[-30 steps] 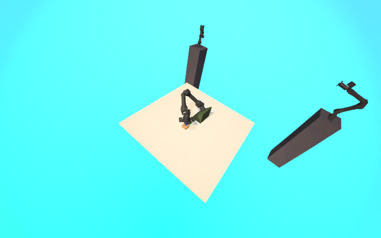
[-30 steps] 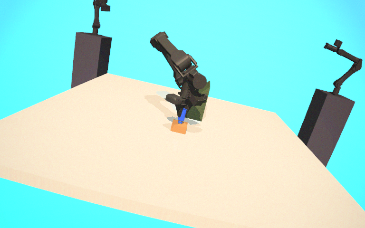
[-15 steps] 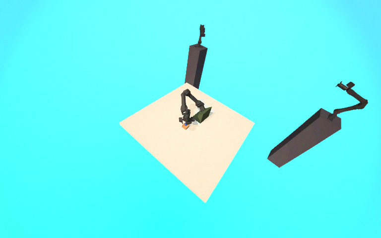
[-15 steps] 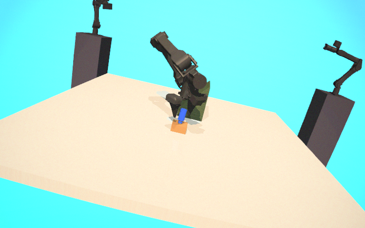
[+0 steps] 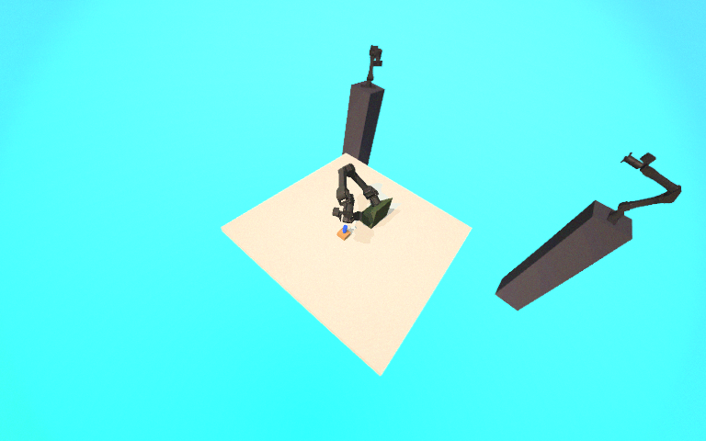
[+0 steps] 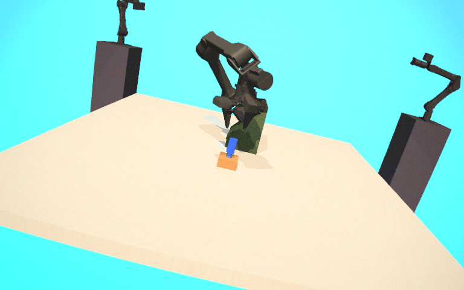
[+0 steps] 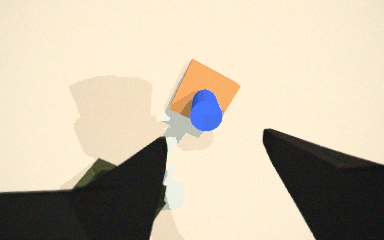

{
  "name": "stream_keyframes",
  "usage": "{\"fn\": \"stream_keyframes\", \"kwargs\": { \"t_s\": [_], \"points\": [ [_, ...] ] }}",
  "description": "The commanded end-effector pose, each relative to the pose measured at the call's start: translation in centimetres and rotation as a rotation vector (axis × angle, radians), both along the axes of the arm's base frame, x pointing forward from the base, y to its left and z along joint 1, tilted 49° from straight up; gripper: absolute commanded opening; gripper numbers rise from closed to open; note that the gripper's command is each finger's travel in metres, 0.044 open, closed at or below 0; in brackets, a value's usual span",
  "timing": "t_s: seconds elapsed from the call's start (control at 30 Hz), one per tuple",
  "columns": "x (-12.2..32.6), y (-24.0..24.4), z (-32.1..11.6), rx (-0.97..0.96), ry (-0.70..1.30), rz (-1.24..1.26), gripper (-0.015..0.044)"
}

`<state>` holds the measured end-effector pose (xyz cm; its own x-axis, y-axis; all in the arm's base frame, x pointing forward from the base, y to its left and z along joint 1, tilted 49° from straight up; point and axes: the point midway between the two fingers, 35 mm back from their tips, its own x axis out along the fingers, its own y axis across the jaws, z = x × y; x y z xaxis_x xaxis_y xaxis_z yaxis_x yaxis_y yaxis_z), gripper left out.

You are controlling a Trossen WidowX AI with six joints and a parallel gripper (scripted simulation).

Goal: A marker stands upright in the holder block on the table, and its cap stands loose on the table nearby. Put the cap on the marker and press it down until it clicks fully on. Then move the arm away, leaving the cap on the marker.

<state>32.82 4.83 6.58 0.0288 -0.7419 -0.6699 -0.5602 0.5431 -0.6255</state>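
Note:
The orange holder block (image 5: 343,234) (image 6: 227,162) (image 7: 215,80) sits on the table. The blue cap (image 5: 344,229) (image 6: 232,145) (image 7: 206,116) is on the upright marker in the block. In the exterior view only a thin grey and blue band of the marker (image 6: 229,155) shows between the cap and the block. My gripper (image 6: 235,127) (image 7: 214,138) is open and empty. Its fingertips stand apart, above and behind the cap, and do not touch it. How firmly the cap sits cannot be told.
A dark green wedge-shaped block (image 5: 377,212) (image 6: 246,136) stands on the table (image 5: 333,290) (image 6: 191,211) right behind the holder, beside the arm. Two dark pedestals (image 5: 361,122) (image 5: 567,254) with other arms stand beyond the table's edges.

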Motion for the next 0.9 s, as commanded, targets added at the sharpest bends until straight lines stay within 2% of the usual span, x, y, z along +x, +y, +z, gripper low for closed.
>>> {"fn": "stream_keyframes", "kwargs": {
  "t_s": [0.0, 0.1, 0.3, 0.87],
  "points": [
    [-0.05, -0.22, -0.41, 0.007, -0.239, -0.219, 0.023],
    [-0.05, -0.36, -0.63, 0.012, -0.402, -0.364, 0.0151],
    [-0.05, -0.37, -0.64, 0.012, -0.413, -0.374, 0.0],
    [-0.01, -1.16, -1.35, 0.012, -0.413, -0.374, 0.0]
  ]
}}
